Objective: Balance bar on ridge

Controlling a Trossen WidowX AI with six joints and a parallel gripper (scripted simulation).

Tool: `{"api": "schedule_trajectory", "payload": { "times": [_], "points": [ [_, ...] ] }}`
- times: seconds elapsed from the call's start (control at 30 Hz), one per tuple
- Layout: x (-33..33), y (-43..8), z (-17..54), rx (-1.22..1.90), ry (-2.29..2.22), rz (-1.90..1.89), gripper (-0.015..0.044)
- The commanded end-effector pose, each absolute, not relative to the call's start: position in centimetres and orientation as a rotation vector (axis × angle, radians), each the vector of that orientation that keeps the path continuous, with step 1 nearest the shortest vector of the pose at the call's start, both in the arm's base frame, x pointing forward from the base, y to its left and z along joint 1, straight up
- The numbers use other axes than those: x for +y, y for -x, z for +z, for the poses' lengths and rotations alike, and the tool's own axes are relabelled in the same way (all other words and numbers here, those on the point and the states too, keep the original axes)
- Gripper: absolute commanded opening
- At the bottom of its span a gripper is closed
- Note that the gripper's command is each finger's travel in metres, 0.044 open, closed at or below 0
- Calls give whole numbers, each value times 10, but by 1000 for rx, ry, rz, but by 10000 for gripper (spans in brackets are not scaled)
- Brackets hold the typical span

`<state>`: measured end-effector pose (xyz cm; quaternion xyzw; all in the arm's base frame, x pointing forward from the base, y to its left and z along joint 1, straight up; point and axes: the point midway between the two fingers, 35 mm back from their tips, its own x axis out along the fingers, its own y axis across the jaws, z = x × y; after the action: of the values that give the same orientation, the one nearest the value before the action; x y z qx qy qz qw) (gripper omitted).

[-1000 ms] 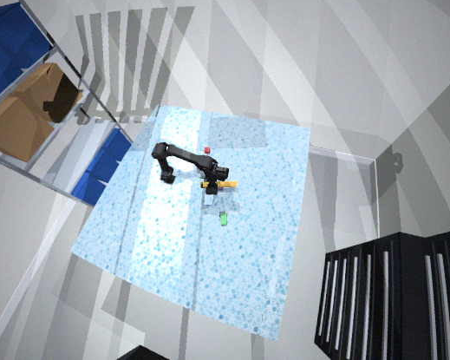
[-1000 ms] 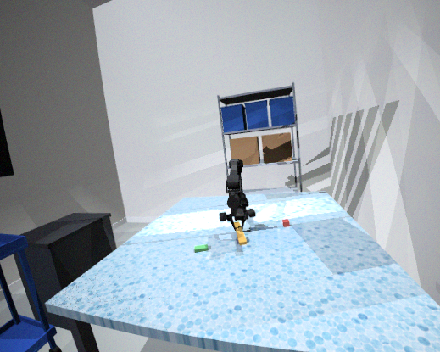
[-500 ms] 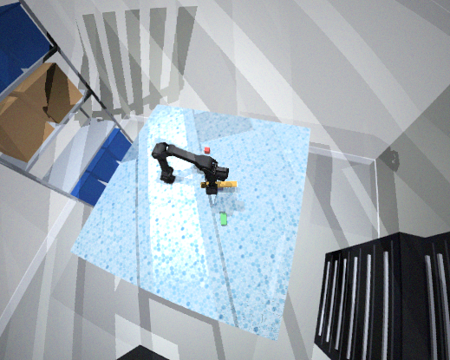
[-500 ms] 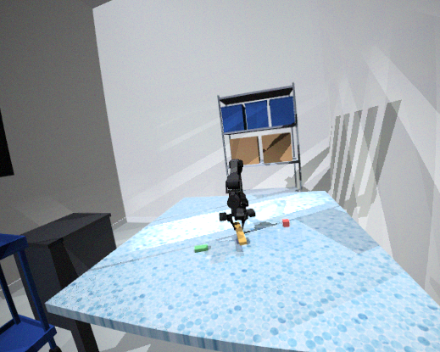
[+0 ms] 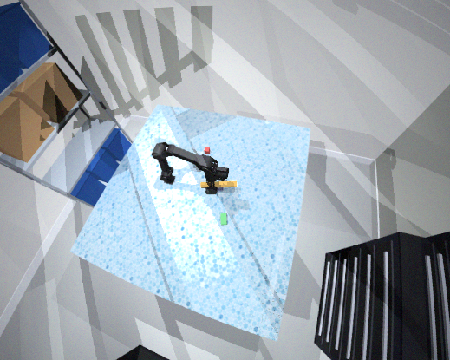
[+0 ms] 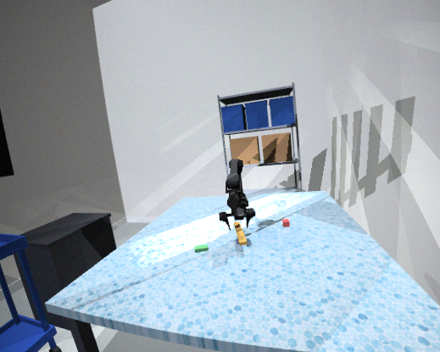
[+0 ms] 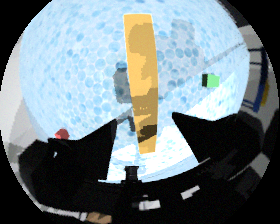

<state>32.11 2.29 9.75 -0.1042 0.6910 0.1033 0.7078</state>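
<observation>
A small red block (image 7: pixel 61 133) lies at left. At centre, the orange bar (image 7: pixel 141 78) lies lengthwise over a barely visible ridge, between the wide-open, empty gripper (image 7: pixel 143 136). The bar looks rigid and light; grip mid-length. A green block (image 7: pixel 213 81) sits right.

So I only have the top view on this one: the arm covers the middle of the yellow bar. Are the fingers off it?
Observer: Yes. In the wrist view the gripper is open, with a gap on each side of the yellow bar.
Operator: Is there anything under the bar?
Observer: A small grey ridge shows beside it, about midway along.
Operator: Is it level?
Observer: The exterior view looks along the bar, so I cannot tell whether its ends are off the table.
</observation>
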Motion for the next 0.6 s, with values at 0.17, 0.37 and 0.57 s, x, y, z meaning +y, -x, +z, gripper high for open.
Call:
{"api": "schedule_trajectory", "payload": {
  "times": [0.17,0.37,0.57],
  "points": [
    [23,-321,186,1524,231,228,440],
    [23,-319,194,1524,231,229,440],
    [23,-319,194,1524,231,229,440]
  ]
}}
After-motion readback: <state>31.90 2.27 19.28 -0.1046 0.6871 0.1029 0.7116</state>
